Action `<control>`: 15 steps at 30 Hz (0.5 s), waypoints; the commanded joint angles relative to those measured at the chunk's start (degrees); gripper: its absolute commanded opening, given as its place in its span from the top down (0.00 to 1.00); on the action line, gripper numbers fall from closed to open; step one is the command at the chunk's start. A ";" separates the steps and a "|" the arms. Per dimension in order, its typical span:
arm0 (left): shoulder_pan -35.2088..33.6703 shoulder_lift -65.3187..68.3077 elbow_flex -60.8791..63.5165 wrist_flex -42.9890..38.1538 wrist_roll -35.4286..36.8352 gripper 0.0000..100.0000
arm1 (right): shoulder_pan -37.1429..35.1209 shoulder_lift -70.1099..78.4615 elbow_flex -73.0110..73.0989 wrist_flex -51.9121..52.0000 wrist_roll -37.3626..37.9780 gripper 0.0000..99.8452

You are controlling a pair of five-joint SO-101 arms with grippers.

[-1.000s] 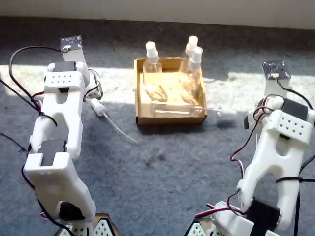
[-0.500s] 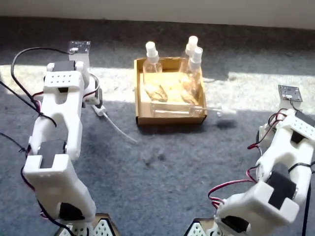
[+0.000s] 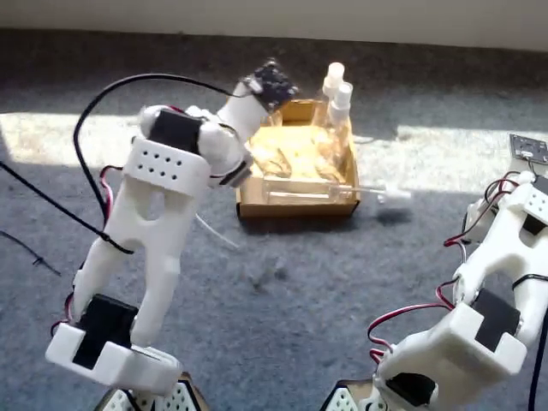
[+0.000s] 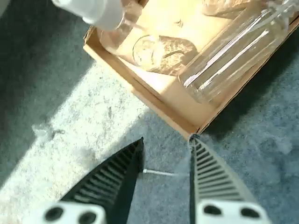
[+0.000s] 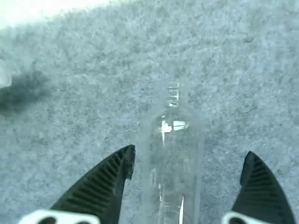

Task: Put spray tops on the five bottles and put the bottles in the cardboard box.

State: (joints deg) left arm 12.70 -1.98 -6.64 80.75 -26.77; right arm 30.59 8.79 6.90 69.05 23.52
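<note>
Grey carpet (image 3: 282, 282) — a sunlit band (image 3: 51, 141) across it.

The bench (image 3: 282, 308) wears rough, fuzzy grey cloth; the cardboard box (image 3: 295, 208) is matt brown paperboard; the bottles (image 3: 341, 128) are clear glossy plastic; the arms (image 3: 158, 214) are smooth white plastic; the left tool (image 4: 166, 140) is ribbed matt black plastic.

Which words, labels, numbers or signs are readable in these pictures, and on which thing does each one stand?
No text can be read.
The cardboard box has plain walls.
The clear bottles carry no label that shows.
Any marking on the small circuit board at the left arm's wrist is too small to read.
</note>
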 commanded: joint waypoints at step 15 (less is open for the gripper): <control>14.81 16.84 -2.59 -22.59 -6.07 0.77 | 8.04 -0.22 1.10 -4.44 5.10 0.69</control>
State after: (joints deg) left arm 26.15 13.58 -6.73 62.37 -32.22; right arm 38.15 8.70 7.43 65.45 26.95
